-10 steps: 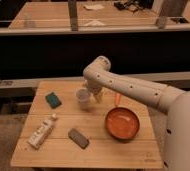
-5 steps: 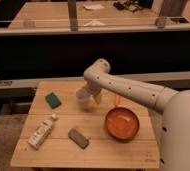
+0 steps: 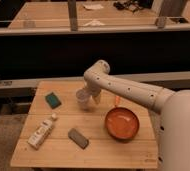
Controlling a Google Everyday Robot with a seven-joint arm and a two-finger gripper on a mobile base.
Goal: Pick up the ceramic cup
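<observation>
The ceramic cup point(image 3: 81, 97) is a small pale handleless cup standing on the wooden table point(image 3: 63, 150), near the back middle. My gripper point(image 3: 91, 96) hangs down from the white arm point(image 3: 128, 90) and is right against the cup's right side, at the cup's height. The cup's right edge is partly hidden behind the gripper. The cup is not being held.
An orange pan point(image 3: 122, 124) sits right of the cup, its handle pointing back toward the arm. A green sponge point(image 3: 52, 99) lies to the left, a white tube-like bottle point(image 3: 42, 132) at the front left, and a grey block point(image 3: 78, 138) at the front middle. A dark counter runs behind the table.
The gripper has closed in slightly on the cup. The cup and the other objects stay where they were.
</observation>
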